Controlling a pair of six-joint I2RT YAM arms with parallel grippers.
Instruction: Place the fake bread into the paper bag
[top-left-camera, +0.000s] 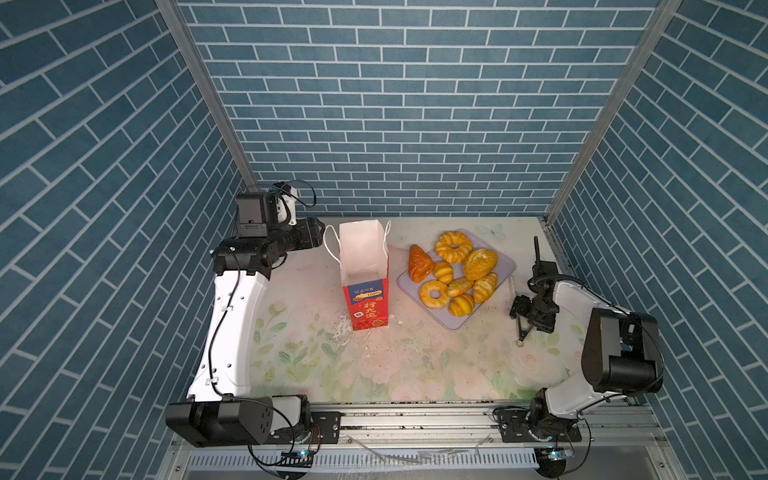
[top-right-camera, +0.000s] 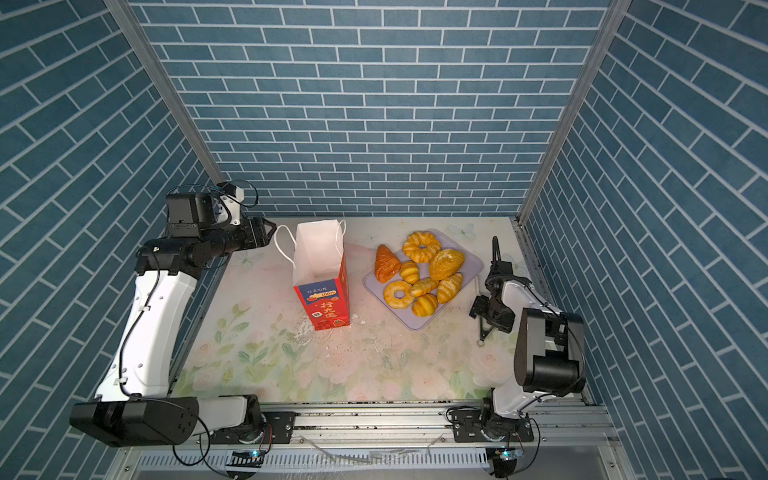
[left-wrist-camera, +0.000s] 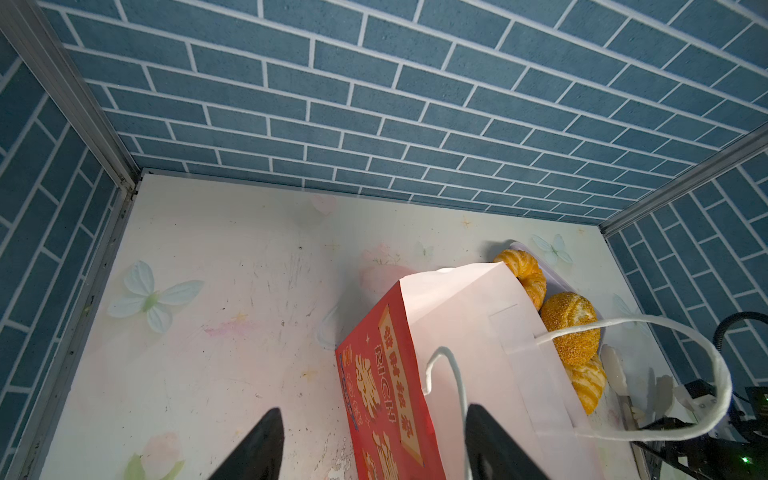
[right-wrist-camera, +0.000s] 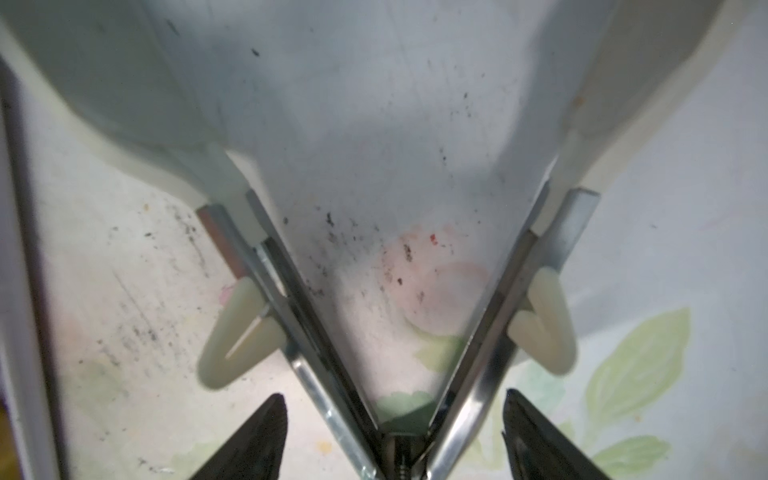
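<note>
All fake bread (top-left-camera: 480, 264) on tray (top-left-camera: 461, 320) beside paper bag (top-left-camera: 368, 307)

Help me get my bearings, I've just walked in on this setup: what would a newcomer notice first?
First the tall red paper bag, standing open in the middle of the table. Right of it, a cluster of shiny golden pastries crowds a lilac tray. The left gripper hovers open by the bag's white handle, and metal tongs sit between the spread jaws of the right gripper.
</note>
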